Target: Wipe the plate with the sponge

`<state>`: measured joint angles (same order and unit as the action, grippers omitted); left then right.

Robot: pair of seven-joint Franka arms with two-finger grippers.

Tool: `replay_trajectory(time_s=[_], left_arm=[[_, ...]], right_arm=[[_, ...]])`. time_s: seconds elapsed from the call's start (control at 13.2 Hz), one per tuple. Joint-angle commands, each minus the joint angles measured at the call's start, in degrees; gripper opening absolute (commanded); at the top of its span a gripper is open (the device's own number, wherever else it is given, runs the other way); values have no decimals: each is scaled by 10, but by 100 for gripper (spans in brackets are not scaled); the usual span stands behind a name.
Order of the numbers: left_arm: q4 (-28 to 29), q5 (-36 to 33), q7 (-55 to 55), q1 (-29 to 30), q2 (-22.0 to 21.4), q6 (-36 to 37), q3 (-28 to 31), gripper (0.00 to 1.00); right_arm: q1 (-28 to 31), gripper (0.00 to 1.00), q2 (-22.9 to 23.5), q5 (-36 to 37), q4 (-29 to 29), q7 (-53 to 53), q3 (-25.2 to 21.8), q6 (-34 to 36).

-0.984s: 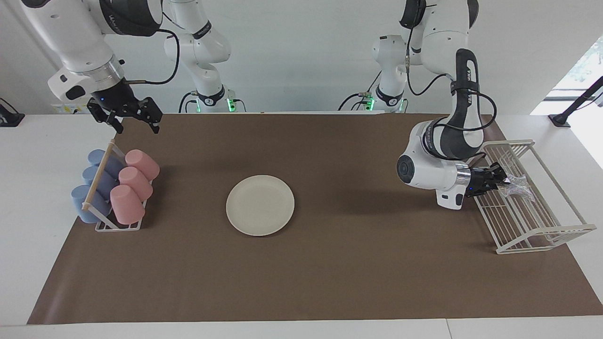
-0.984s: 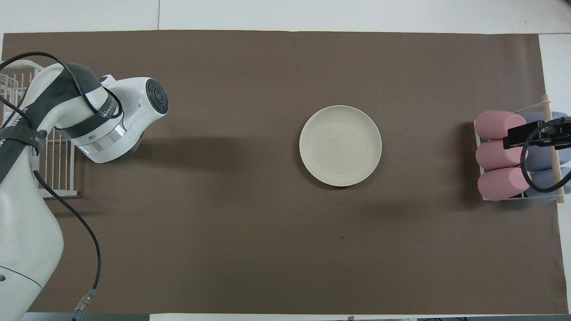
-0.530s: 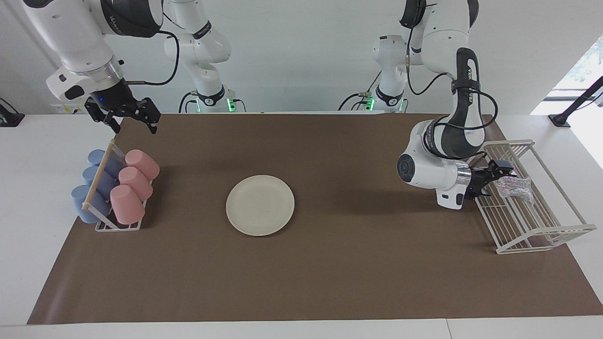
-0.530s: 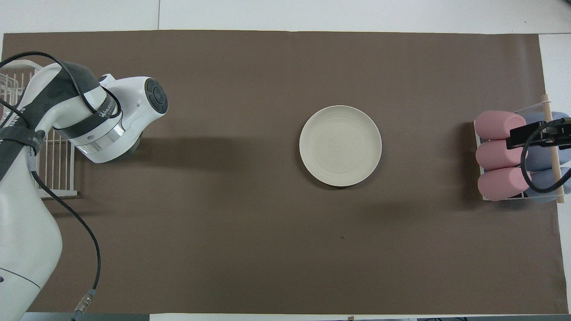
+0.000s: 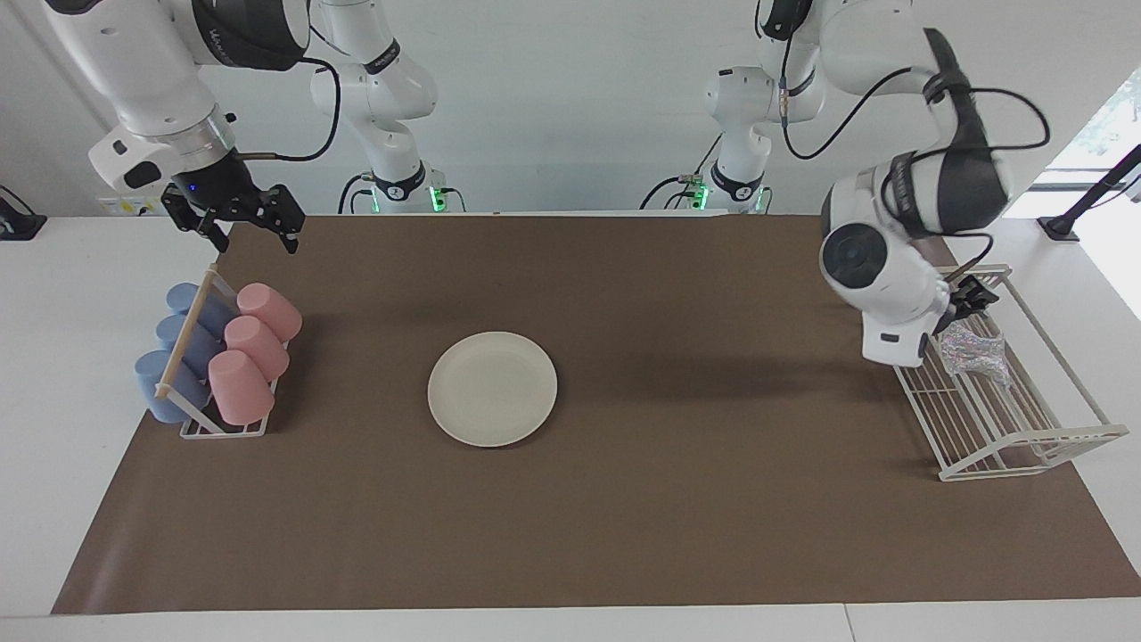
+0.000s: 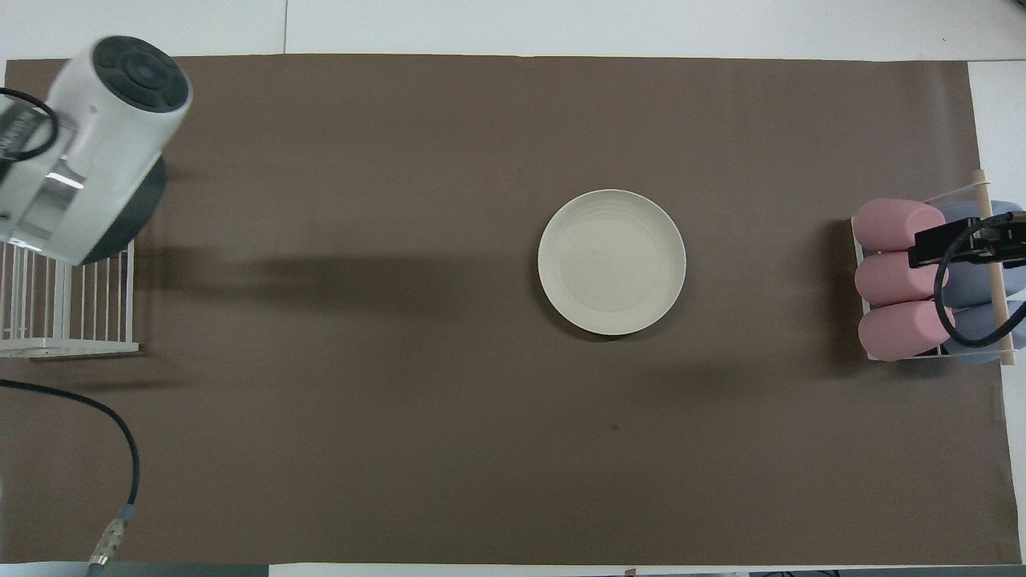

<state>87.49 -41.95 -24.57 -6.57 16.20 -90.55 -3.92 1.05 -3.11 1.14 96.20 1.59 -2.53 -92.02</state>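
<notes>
The cream-white plate lies flat in the middle of the brown mat with nothing on it. The glittery silver sponge lies loose on the wires of the white rack at the left arm's end of the table. My left gripper hangs just above the sponge, open and holding nothing, partly hidden by its white wrist. In the overhead view that wrist covers both the gripper and the sponge. My right gripper waits open in the air over the mat's edge beside the cup rack.
A small rack holding pink cups and blue cups stands at the right arm's end of the table. The brown mat covers most of the table. A black cable hangs from the left arm over the mat's corner.
My left gripper opened and let go of the sponge, which stays in the wire rack. The left arm then rose and turned its wrist upward. The right arm barely moved.
</notes>
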Motion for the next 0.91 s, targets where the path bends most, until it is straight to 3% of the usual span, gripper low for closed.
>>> replay_trajectory(time_s=[0.0, 0.23, 0.45, 0.61, 0.83], left_arm=[[-5, 136, 33, 29, -44, -9, 1, 100], [0, 317, 83, 63, -104, 23, 3, 100], [37, 436, 127, 83, -158, 81, 3, 100], [82, 443, 160, 75, -192, 66, 7, 100], [70, 446, 153, 37, -185, 20, 21, 100]], right_arm=[[1, 100, 6, 11, -15, 10, 4, 12], [0, 100, 6, 11, -15, 10, 4, 12], [0, 100, 6, 11, -16, 9, 4, 13], [0, 100, 6, 11, -18, 9, 4, 13], [-3, 100, 6, 11, -19, 9, 4, 13]])
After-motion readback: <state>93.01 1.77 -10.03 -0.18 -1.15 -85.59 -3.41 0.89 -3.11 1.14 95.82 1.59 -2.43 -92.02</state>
